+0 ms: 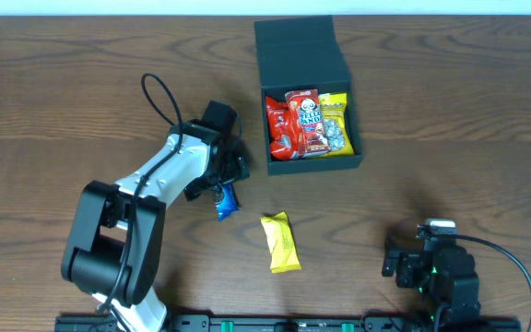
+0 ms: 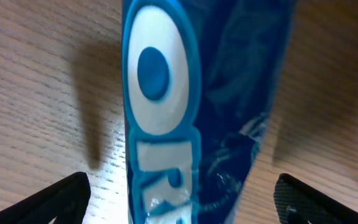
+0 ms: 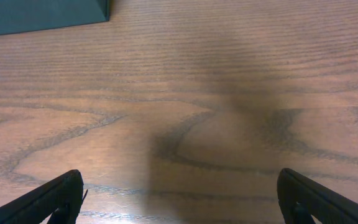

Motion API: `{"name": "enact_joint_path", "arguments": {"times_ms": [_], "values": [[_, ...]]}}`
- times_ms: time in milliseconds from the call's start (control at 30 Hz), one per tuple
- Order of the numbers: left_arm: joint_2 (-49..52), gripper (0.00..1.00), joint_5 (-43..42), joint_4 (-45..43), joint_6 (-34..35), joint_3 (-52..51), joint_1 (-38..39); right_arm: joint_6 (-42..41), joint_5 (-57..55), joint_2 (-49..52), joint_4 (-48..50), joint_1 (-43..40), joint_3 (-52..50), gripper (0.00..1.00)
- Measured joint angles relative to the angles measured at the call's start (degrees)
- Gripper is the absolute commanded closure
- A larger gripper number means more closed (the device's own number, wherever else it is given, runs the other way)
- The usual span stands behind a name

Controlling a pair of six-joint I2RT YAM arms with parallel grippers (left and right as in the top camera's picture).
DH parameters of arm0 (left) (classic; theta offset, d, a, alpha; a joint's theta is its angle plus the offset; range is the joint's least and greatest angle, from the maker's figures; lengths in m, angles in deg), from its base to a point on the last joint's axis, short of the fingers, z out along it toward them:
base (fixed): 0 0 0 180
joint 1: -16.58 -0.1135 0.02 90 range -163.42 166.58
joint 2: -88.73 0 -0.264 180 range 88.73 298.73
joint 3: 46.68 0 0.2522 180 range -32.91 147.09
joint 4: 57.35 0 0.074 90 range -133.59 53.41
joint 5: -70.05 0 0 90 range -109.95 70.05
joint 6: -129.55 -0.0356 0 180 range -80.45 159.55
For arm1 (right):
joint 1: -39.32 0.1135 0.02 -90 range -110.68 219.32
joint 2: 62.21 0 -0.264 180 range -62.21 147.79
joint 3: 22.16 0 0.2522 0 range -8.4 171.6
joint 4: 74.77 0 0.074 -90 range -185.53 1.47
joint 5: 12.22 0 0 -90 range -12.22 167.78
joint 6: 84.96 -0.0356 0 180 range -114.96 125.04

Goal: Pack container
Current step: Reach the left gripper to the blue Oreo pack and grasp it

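Note:
The container (image 1: 316, 164), a dark green-black box with its flap lid folded back, stands at the back centre and holds two red snack packets (image 1: 295, 126) and a yellow one (image 1: 336, 124). A blue snack packet (image 1: 226, 200) lies on the table to its front left. My left gripper (image 1: 220, 183) is open right over it. In the left wrist view the blue packet (image 2: 191, 106) fills the middle, with one finger on each side and a gap to both. My right gripper (image 1: 422, 266) stands open near the front right, over bare wood (image 3: 182, 196).
A yellow snack packet (image 1: 281, 243) lies on the wooden table between the two arms, near the front. A corner of the container (image 3: 42, 12) shows at the top left of the right wrist view. The left arm's black cable (image 1: 159, 97) loops behind it.

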State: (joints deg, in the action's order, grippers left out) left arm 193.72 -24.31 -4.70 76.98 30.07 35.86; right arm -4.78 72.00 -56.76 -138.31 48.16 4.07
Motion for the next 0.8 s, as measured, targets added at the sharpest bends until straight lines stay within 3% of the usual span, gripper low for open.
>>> {"name": "enact_joint_path", "arguments": {"times_ms": [33, 133, 367, 800], "values": [[0.17, 0.0, 0.0, 0.02, -0.26, 0.0, 0.0, 0.0, 0.0, 0.0, 0.0, 0.0, 0.0, 0.01], [0.28, 0.27, -0.17, -0.2, -0.66, 0.0, 0.0, 0.02, 0.0, 0.0, 0.0, 0.0, 0.0, 0.01], [0.28, 0.47, -0.17, -0.31, -1.4, 0.0, 0.0, 0.02, 0.0, 0.0, 0.0, 0.0, 0.0, 0.01], [0.28, 0.64, -0.24, -0.33, -1.46, 0.0, 0.0, 0.02, 0.0, 0.0, 0.0, 0.0, 0.0, 0.01]]}}
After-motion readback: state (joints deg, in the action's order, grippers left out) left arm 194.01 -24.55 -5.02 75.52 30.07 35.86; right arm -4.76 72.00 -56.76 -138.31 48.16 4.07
